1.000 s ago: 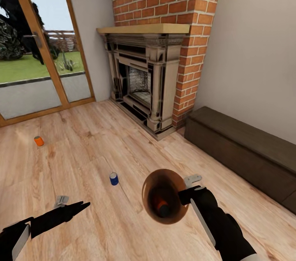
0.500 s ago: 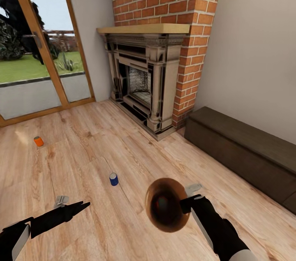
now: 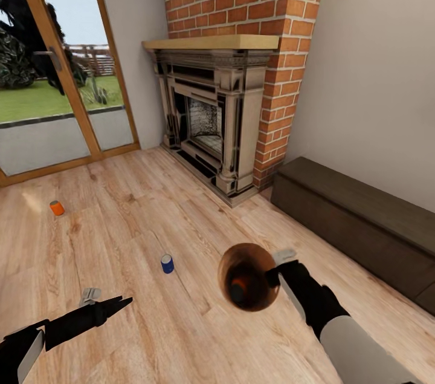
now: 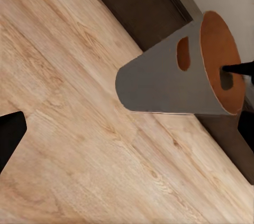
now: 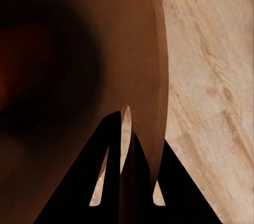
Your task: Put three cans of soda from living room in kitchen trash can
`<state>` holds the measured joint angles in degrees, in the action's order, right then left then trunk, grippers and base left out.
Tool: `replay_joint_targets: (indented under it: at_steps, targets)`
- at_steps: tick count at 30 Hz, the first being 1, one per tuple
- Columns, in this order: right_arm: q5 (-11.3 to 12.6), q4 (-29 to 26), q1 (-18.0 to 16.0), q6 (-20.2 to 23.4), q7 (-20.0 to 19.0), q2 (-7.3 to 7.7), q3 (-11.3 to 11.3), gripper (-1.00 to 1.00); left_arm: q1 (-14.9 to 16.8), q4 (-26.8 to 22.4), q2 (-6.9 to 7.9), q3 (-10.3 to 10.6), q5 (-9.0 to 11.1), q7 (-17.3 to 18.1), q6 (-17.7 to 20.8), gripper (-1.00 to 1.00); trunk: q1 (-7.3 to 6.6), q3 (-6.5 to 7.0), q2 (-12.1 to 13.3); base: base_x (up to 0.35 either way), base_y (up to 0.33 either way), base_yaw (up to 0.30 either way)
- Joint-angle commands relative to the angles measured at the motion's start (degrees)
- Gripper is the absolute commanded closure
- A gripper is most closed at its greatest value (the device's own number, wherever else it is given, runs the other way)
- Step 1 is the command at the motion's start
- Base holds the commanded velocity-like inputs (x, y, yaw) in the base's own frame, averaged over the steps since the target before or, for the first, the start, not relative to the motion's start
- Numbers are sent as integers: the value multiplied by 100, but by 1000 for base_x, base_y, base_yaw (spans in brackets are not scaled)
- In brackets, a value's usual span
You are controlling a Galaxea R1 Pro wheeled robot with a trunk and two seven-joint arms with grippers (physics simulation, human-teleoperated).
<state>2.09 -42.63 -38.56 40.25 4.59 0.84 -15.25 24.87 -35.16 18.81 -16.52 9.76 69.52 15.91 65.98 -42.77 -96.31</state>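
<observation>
I hold the tash can [image 3: 249, 277] in my right gripper [image 3: 273, 276], pinched tight on its rim. The bucket is roughly upright, a little tilted, and its open mouth faces me, low and right of middle in the head view. An orange can [image 3: 239, 283] lies inside it. The blue can [image 3: 167, 263] stands on the wood floor [image 3: 151, 323], left of the bucket and well apart. Another orange can [image 3: 57, 208] stands far left, near the glass doors [image 3: 54, 94]. My left gripper [image 3: 121, 301] hangs low left; I cannot tell if it is open.
</observation>
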Motion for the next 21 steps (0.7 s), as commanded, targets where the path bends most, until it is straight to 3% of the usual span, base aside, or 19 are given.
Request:
replay_joint_targets:
  at_steps: [1, 4, 6, 7, 12, 21]
  targets:
    - [219, -67, -84, 2, -27, -3, 4, 100, 0, 1, 0, 0, 0, 0, 0, -100, -1, 1, -1, 0, 0, 0]
    - [585, -148, -200, 23, -16, 1, 4, 100, 0, 1, 0, 0, 0, 0, 0, -100, -1, 1, -1, 0, 0, 0]
    - [682, -361, -228, 118, -11, 2, 8, 100, 0, 1, 0, 0, 0, 0, 0, -100, -1, 1, -1, 0, 0, 0]
    - [732, -692, -238, 414, -11, 3, 14, 100, 0, 1, 0, 0, 0, 0, 0, -100, -1, 1, -1, 0, 0, 0]
    - [773, -1491, -241, 1194, -17, 5, 38, 100, 0, 1, 0, 0, 0, 0, 0, -100, -1, 1, -1, 0, 0, 0]
    - [791, -1851, -207, 1452, -27, 16, 47, 100, 0, 1, 0, 0, 0, -7, 0, -100, -1, 1, -1, 0, 0, 0]
